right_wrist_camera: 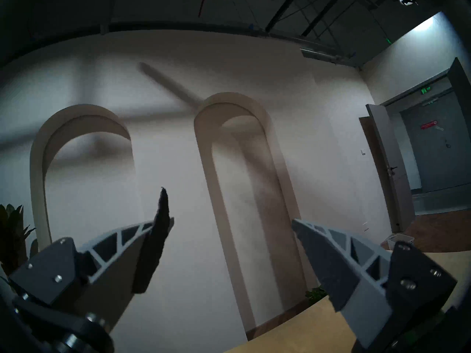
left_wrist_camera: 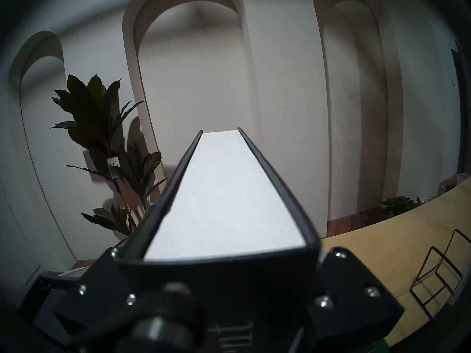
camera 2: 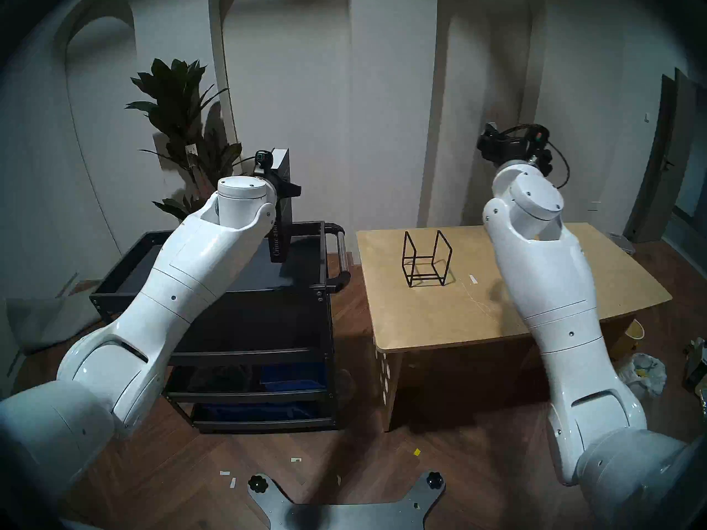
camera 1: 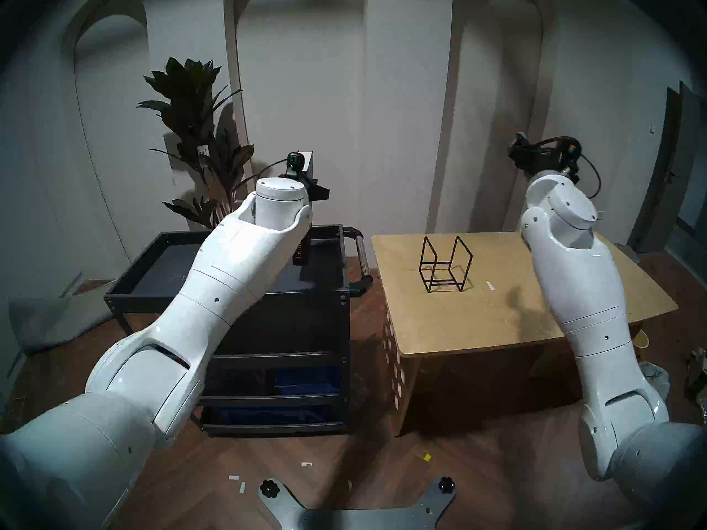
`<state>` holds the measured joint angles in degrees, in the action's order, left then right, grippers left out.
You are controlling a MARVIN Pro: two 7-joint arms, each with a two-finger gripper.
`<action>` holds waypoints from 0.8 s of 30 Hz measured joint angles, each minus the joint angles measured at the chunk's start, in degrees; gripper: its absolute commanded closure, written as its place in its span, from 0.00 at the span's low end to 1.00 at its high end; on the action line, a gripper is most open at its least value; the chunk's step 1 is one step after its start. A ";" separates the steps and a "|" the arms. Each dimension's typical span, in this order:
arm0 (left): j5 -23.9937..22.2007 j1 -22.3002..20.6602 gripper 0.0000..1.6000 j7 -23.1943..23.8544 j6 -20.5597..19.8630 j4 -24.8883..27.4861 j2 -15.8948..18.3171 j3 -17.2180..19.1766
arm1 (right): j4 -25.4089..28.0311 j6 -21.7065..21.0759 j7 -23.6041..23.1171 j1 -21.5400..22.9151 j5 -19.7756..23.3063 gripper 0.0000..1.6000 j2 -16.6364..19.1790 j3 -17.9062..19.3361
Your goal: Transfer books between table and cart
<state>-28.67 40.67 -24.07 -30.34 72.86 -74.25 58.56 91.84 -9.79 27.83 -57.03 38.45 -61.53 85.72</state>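
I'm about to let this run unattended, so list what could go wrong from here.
1. The left gripper holds the tall black book upright by its covers over the cart; set down on its narrow end, it may topple.
2. The left forearm hides part of the book from the head views, so contact with the tray may be hard to judge.
3. The right gripper, open and empty, is raised over the table, too far away to steady the book.

The left forearm [camera 1: 245, 257] hides most of the book [camera 2: 282, 196] and its spine lettering.

Left pincer [left_wrist_camera: 219, 281] clamped (pointing level), right pincer [right_wrist_camera: 233, 225] spread.
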 measured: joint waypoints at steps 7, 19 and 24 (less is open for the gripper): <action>0.93 0.39 1.00 -1.88 1.80 -1.16 -0.42 0.02 | -3.65 -3.05 -6.62 -2.20 6.37 0.00 4.54 3.83; 1.32 1.45 1.00 -3.11 4.91 -2.40 -1.60 0.12 | -4.07 -7.07 -18.15 -8.11 12.39 0.00 11.65 3.69; 1.24 1.92 1.00 -2.63 5.90 -3.57 -2.01 0.12 | -4.40 -6.60 -23.19 -10.31 14.42 0.00 14.73 2.98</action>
<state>-27.44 42.59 -26.70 -24.44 69.29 -76.26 58.68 87.44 -16.39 4.65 -67.35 52.87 -46.81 88.70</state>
